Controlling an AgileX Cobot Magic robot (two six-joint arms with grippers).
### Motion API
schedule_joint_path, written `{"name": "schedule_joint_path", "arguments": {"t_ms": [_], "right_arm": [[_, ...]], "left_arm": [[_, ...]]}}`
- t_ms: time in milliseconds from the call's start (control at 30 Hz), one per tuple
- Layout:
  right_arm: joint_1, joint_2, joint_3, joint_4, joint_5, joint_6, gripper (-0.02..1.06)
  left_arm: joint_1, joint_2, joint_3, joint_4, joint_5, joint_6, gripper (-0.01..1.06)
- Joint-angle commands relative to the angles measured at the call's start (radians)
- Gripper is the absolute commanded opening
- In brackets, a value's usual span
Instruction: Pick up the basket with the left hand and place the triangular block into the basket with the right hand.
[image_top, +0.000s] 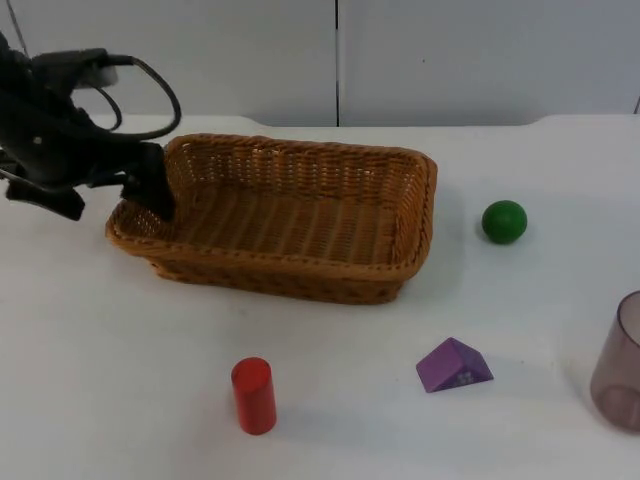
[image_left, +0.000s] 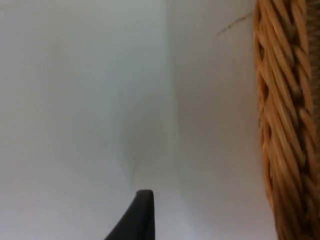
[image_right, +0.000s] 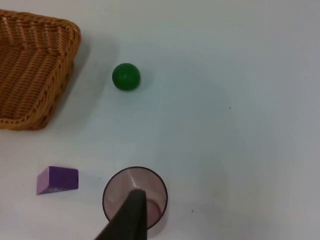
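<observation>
The woven wicker basket (image_top: 300, 150) rests on the white table left of centre. My left gripper (image_top: 150, 195) is at its left short wall, open, one finger reaching inside over the rim; a black fingertip (image_left: 142, 215) stands apart from the wicker rim (image_left: 285, 125). The purple triangular block (image_top: 453, 365) lies on the table in front of the basket's right end, untouched, and appears again as the block (image_right: 57, 179) beside the basket corner (image_right: 35, 75). My right gripper (image_right: 131, 220) hangs above the table over a cup, away from the block.
A green ball (image_top: 503, 221) (image_right: 125, 76) sits right of the basket. A red cylinder (image_top: 254, 395) stands at the front, left of the block. A translucent purple cup (image_top: 622, 365) (image_right: 115, 185) stands at the right edge.
</observation>
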Motion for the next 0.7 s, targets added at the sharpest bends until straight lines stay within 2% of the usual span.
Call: {"name": "schedule_joint_path", "arguments": {"t_ms": [0, 100, 200, 267, 333, 367, 400, 433, 467, 500, 667], "right_arm": [[-0.005, -0.003, -0.006, -0.001, 0.003, -0.001, 1.05], [-0.005, -0.003, -0.006, -0.001, 0.003, -0.001, 1.05], [-0.005, -0.003, -0.006, -0.001, 0.004, 0.009, 1.05], [-0.005, -0.003, -0.006, 0.001, 0.006, 0.022, 1.05], [-0.005, -0.003, -0.006, -0.001, 0.006, 0.026, 1.05], [-0.005, -0.003, -0.006, -0.001, 0.006, 0.026, 1.05], [-0.005, -0.003, -0.006, -0.001, 0.006, 0.026, 1.05], [-0.005, -0.003, -0.006, -0.001, 0.003, 0.026, 1.05], [-0.005, -0.003, -0.006, -0.001, 0.003, 0.026, 1.05], [-0.005, -0.003, -0.006, -0.001, 0.003, 0.026, 1.05], [-0.005, -0.003, -0.006, -0.001, 0.003, 0.026, 1.05]], "left_arm": [[-0.02, 0.017, -0.019, -0.015, -0.001, 0.014, 1.05], [-0.047, 0.06, -0.052, -0.017, -0.005, 0.019, 1.04], [-0.056, 0.076, -0.057, -0.015, -0.017, 0.023, 0.98], [-0.06, 0.089, -0.062, -0.021, -0.021, 0.023, 0.81], [-0.06, 0.094, -0.062, -0.036, -0.022, 0.023, 0.59], [-0.06, 0.094, -0.062, -0.036, -0.022, 0.023, 0.59], [-0.06, 0.094, -0.062, -0.036, -0.026, 0.023, 0.46], [-0.06, 0.094, -0.062, -0.034, -0.031, 0.023, 0.26], [-0.06, 0.092, -0.062, -0.034, -0.043, 0.013, 0.11], [-0.06, 0.091, -0.062, -0.034, -0.055, 0.009, 0.0], [-0.06, 0.086, -0.062, -0.072, -0.066, -0.067, 0.0]]}}
